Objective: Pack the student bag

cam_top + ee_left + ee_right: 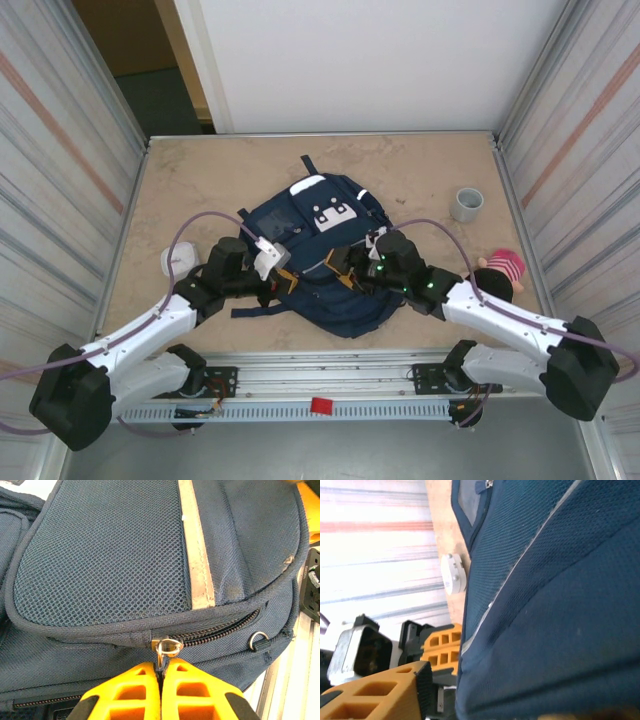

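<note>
Navy student bag [335,295] on table [200,170]

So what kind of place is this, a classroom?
Probably not. It looks like a robot test booth: ribbed metal walls box in a tabletop, a left arm and a right arm are mounted on a rail at its near edge, and the student bag lies between them.

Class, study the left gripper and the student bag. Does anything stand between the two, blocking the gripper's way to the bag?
Nothing visible does. The left gripper is right at the student bag. Its yellow fingers are shut on the metal zipper pull of a mesh-fronted pocket, with no other object between them.
</note>
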`<control>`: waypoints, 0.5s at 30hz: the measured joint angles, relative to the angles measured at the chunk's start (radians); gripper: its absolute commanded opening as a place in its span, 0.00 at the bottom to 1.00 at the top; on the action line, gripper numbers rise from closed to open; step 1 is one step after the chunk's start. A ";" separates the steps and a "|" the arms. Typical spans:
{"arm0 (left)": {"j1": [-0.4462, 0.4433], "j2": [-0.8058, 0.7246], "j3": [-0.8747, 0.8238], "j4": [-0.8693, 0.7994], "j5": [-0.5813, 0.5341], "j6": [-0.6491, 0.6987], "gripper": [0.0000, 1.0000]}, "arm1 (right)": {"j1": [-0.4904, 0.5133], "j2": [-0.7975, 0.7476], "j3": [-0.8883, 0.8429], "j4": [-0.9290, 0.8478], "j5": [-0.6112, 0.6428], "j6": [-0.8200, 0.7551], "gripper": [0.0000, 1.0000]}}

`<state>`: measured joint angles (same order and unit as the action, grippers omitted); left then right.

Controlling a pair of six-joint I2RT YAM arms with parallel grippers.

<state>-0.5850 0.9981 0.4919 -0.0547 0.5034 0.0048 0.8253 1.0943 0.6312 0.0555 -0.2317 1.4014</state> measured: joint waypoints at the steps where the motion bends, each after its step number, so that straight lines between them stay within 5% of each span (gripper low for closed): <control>1: 0.000 0.000 0.000 -0.002 0.000 0.002 0.00 | 0.002 0.013 0.001 0.009 0.005 0.011 0.39; 4: 0.000 -0.001 0.000 -0.002 0.000 0.003 0.00 | 0.007 0.036 0.001 0.030 0.030 0.033 0.09; 5: 0.000 -0.002 0.000 -0.003 0.001 0.003 0.00 | 0.010 0.039 0.001 0.034 0.039 0.035 0.05; 15: -0.010 -0.011 0.003 -0.002 0.062 -0.010 0.02 | 0.028 0.066 0.001 0.070 0.099 0.053 0.00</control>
<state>-0.5953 0.9871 0.4950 -0.0563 0.5655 -0.0048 0.8536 1.1599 0.6323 0.1257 -0.1326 1.4548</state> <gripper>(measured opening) 0.063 0.083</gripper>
